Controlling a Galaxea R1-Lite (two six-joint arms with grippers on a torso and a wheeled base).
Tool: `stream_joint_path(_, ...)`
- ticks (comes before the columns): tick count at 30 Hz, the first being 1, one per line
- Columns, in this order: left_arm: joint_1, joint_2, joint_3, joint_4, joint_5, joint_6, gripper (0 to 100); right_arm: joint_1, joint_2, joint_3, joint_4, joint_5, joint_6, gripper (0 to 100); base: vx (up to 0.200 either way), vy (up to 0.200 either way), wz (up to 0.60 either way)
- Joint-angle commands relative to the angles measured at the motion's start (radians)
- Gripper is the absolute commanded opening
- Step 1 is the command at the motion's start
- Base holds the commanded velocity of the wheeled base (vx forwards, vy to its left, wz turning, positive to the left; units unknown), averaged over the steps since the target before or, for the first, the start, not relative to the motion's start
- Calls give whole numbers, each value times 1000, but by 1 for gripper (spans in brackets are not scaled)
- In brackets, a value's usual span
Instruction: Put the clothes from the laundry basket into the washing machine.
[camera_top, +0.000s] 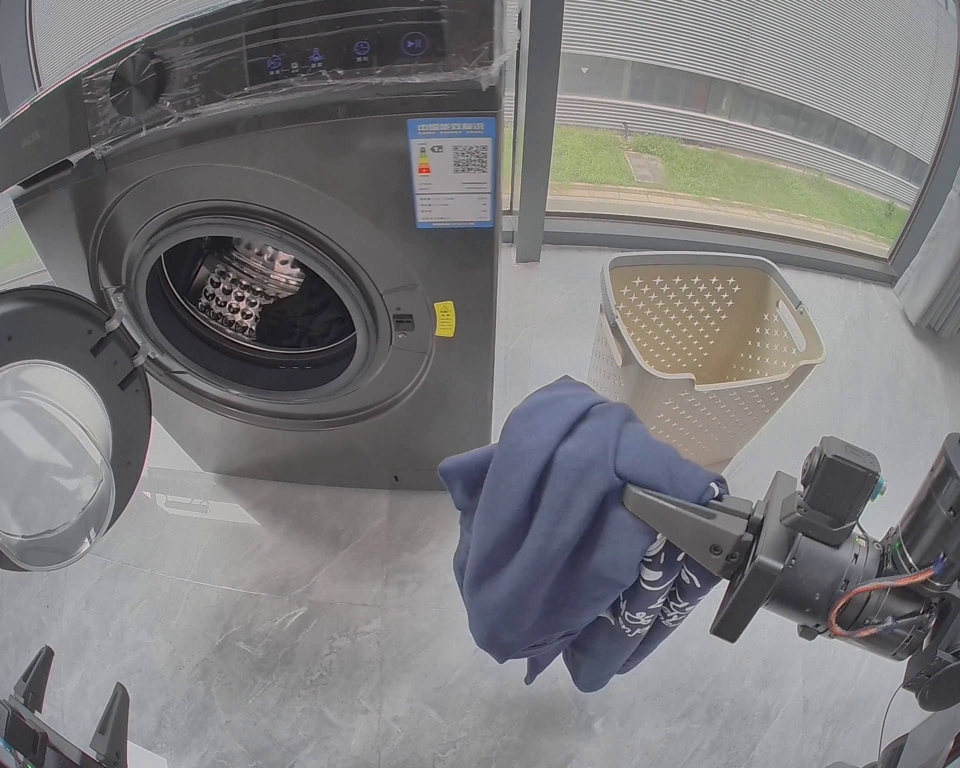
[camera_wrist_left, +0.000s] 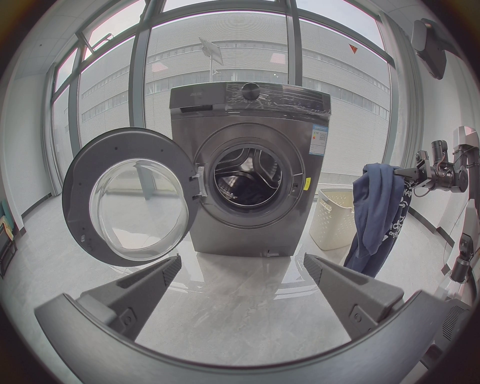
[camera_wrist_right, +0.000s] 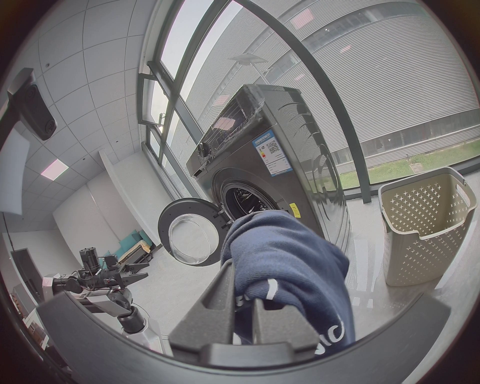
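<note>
My right gripper (camera_top: 640, 498) is shut on a navy blue garment (camera_top: 560, 530) with white print, which hangs in the air between the washing machine (camera_top: 300, 250) and the cream laundry basket (camera_top: 700, 350). The same garment (camera_wrist_right: 290, 265) drapes over the shut gripper (camera_wrist_right: 245, 305) in the right wrist view. The machine's round door (camera_top: 55, 440) is swung open to the left, and dark cloth (camera_top: 305, 320) lies inside the drum. My left gripper (camera_wrist_left: 242, 270) stands open and low, facing the machine from some distance, holding nothing. The basket's visible inside looks bare.
The floor (camera_top: 300, 620) is grey glossy tile with free room in front of the machine. A window wall (camera_top: 740, 120) runs behind the basket, and a grey pillar (camera_top: 535, 130) stands between machine and basket. A curtain (camera_top: 935, 270) hangs at the far right.
</note>
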Motion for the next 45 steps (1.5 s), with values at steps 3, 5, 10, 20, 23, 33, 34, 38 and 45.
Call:
stream_joint_path(3,0,-12,15,0,0,0,100,-6,7,-4,0,0,1,0,0,200,0)
stream_joint_path(5,0,-12,15,0,0,0,100,-9,8,-4,0,0,1,0,0,200,0)
stream_joint_path(10,0,-12,15,0,0,0,100,-10,13,-4,0,-1,1,0,0,200,0)
stream_joint_path(20,0,-13,15,0,0,0,100,-23,15,-5,0,-1,1,0,0,180,0)
stream_joint_path(23,0,-12,15,0,0,-2,100,-23,15,-5,0,-1,1,0,0,0,0)
stream_joint_path(33,0,-12,15,1,0,-2,100,-23,15,-5,0,-1,1,0,-120,0,0)
stream_joint_path(34,0,-13,15,1,2,-2,100,-23,15,-4,0,-1,1,0,-200,0,0)
stream_joint_path(38,0,-13,15,1,0,-2,100,-24,22,-4,0,-1,3,0,0,0,0)
stream_joint_path(45,0,-13,15,1,0,-2,100,-24,33,-2,0,-3,7,0,0,57,0)
